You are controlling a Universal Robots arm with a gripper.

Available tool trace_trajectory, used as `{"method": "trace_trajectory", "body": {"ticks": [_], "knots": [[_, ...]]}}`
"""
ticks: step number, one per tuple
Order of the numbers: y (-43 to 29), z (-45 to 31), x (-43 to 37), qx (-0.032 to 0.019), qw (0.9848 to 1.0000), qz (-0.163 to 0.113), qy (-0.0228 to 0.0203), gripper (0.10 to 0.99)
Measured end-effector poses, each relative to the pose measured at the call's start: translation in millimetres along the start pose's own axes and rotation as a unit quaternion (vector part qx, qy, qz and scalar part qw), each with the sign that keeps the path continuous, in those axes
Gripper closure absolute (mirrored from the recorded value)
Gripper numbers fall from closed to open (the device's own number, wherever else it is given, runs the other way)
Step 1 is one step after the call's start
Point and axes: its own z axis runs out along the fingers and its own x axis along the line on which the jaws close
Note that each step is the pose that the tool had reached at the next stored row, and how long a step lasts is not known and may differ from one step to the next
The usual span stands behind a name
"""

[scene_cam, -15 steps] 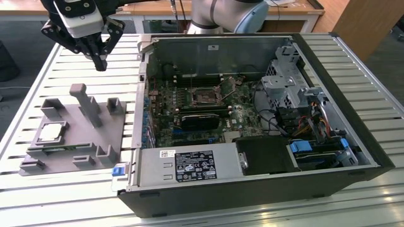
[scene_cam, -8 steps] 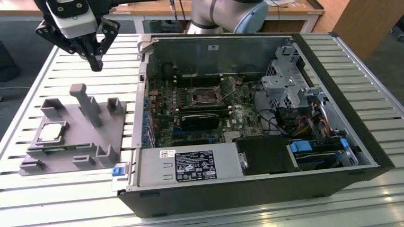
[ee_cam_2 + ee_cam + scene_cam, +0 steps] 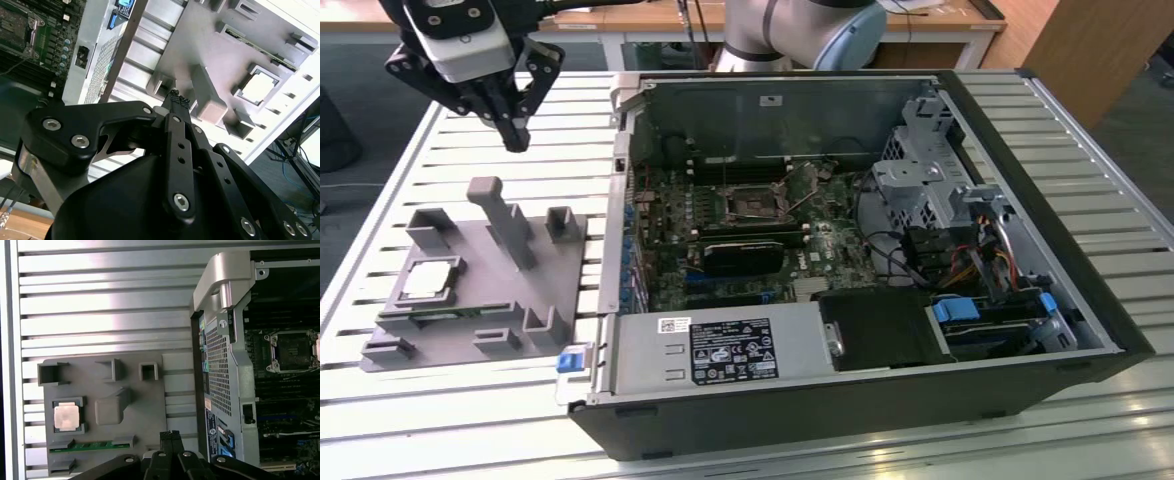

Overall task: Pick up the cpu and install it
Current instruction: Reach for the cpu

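Cpu [image 3: 430, 281] lies flat in a recess of the grey holder [image 3: 520, 262] on the slatted surface [image 3: 387, 190], beside the open computer case [image 3: 854, 420] on the exterior view's left; jaws closed, gripping nothing, hover above the surface near the case's corner.

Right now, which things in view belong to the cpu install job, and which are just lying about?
Belongs to the job: the cpu in its grey holder tray; the socket on the motherboard; the gripper, shut, near the tray.
Just lying about: the green memory stick in the tray; the power supply; the drive cage.
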Motion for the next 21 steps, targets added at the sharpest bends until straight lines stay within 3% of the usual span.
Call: {"method": "trace_trajectory", "body": {"ticks": [21], "knots": [[-1.3,1.2,16.0,0.0000,1.0000,0.000,0.0000,0.980]]}}
